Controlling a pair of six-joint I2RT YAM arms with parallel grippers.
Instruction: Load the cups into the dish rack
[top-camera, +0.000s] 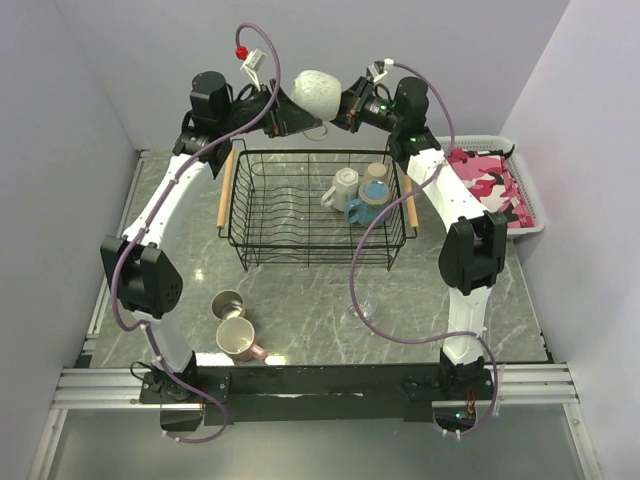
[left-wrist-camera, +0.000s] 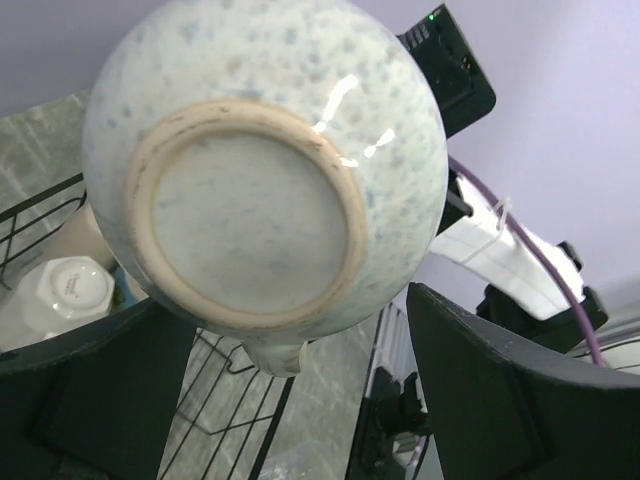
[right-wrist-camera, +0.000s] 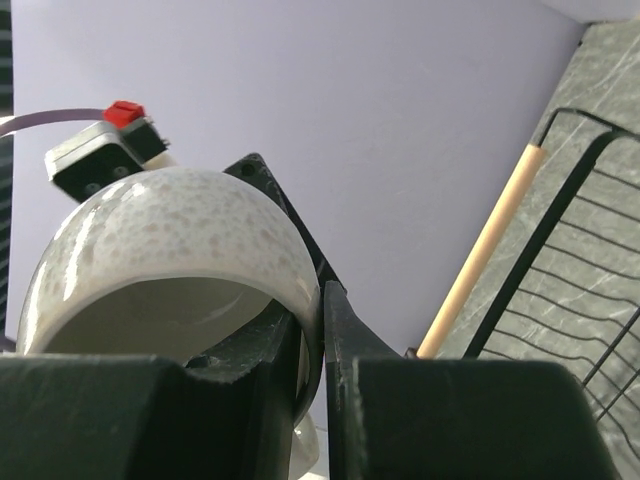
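Right gripper (right-wrist-camera: 315, 320) is pinched on the rim wall of the white speckled mug (top-camera: 318, 90), one finger inside the mouth and one outside. Left gripper (left-wrist-camera: 290, 330) is spread wide, with a finger on each side of the mug's unglazed base. Can't tell if the pads (left-wrist-camera: 480, 390) are touching it.

The mug is in the air at top centre of the overhead view, on its side between the two wrists. It sits just past the far rim of the dish rack (top-camera: 300, 152), close to the back wall (top-camera: 330, 30).

Rack contents are bunched in its right-far part: white mug (top-camera: 342, 187), tan cup (top-camera: 376, 172) and blue mug (top-camera: 362, 208), all just beside each other. The left half of the rack shows bare wire up to the left wooden handle (top-camera: 228, 190).

The right arm's purple cable (top-camera: 356, 270) loops over the rack's right front corner and down to the table (top-camera: 300, 310).

Steel cup (top-camera: 228, 303) and pink mug (top-camera: 238, 340) are at lower left, just beside each other. They're near the table's front edge and close to the left arm's elbow.

White basket (top-camera: 530, 225) with pink camo cloth (top-camera: 490, 185) is at the right table edge, with the right forearm crossing its left side.
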